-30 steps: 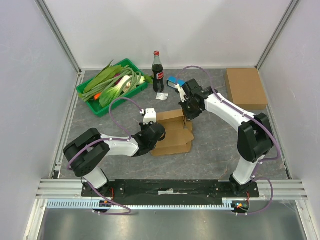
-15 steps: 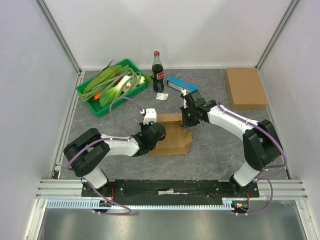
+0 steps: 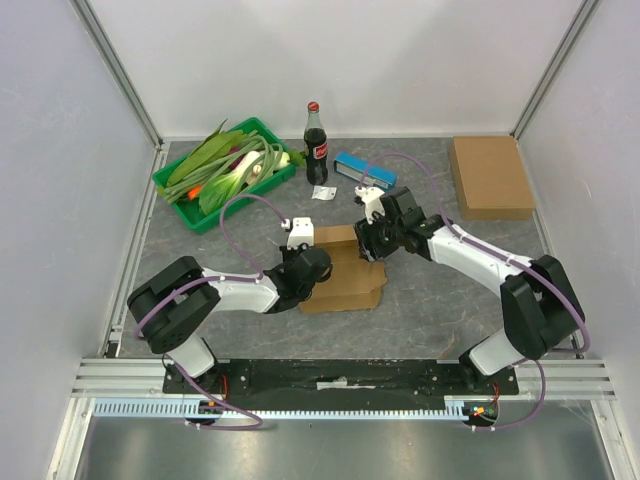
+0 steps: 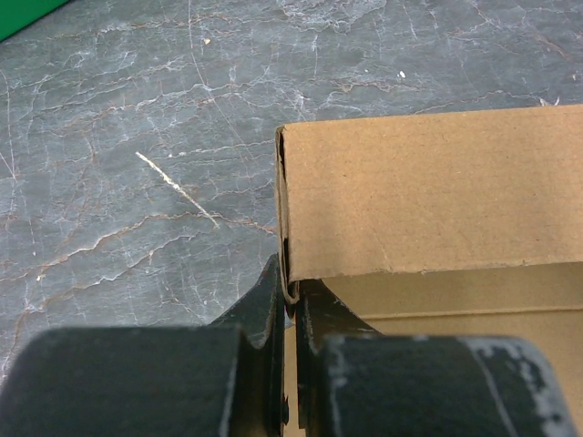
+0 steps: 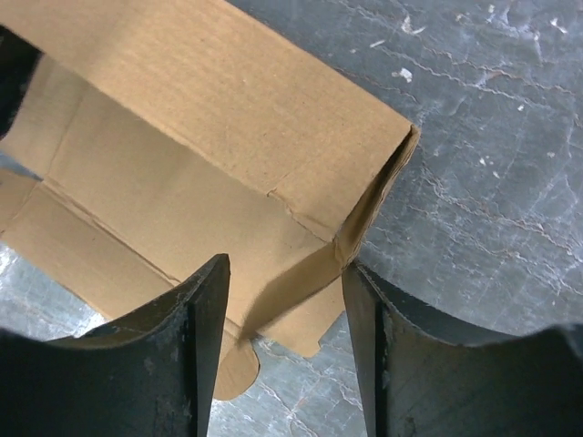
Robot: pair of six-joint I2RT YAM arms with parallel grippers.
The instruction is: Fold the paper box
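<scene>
Nearby, bottle (image 3: 316,145), green tray (image 3: 178,205) — behind box (image 3: 345,282)

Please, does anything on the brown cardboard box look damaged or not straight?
Slightly. The brown cardboard box has a small jagged crease, perhaps a tear, in its folded wall near the corner at the right gripper; that corner gapes instead of lying flat. Nothing is spilled.
</scene>
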